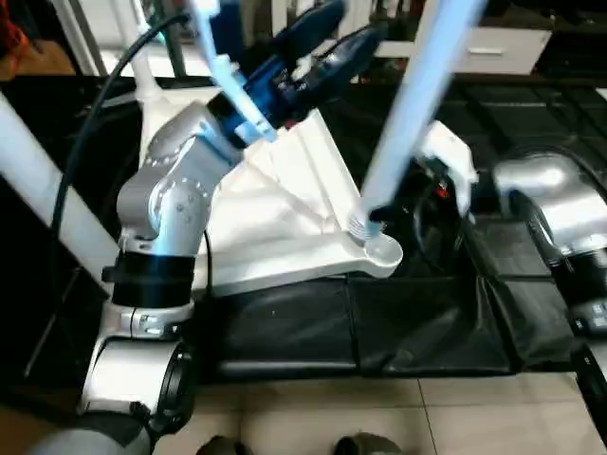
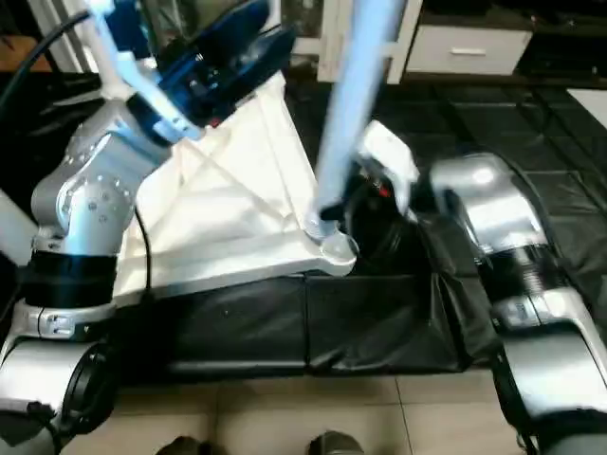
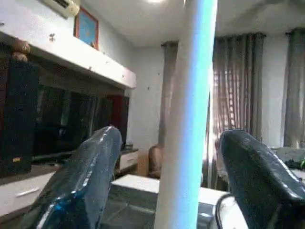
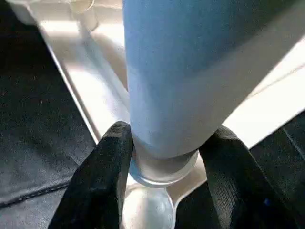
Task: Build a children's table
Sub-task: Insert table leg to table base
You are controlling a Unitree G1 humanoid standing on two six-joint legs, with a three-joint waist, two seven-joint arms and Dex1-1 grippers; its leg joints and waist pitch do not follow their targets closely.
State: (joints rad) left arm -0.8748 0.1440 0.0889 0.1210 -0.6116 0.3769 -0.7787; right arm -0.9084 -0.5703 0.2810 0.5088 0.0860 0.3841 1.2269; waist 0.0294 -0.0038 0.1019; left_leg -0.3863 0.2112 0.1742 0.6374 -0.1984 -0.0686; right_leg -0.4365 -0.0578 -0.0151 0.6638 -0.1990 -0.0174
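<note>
On the left, left tool [image 1: 318, 47] raised over the tabletop's far side, fingers [image 3: 81, 183] spread wide, gripping nothing; a leg stands ahead of them without touching. Centre: white tabletop [image 1: 285, 204] lies ribbed underside up on black floor mats [image 1: 379, 332]. Right tool [image 4: 159, 176] is clamped on one leg [image 1: 417, 104] just above the near corner socket [image 1: 382, 252]. Legs visible: at least three. No readable labels.

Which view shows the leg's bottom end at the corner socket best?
Right wrist view: the leg's end sits large between the right gripper fingers, just above the corner socket. The eye views show it small and from farther off. The left wrist view shows the leg's shaft ahead of the left gripper's spread fingers.
</note>
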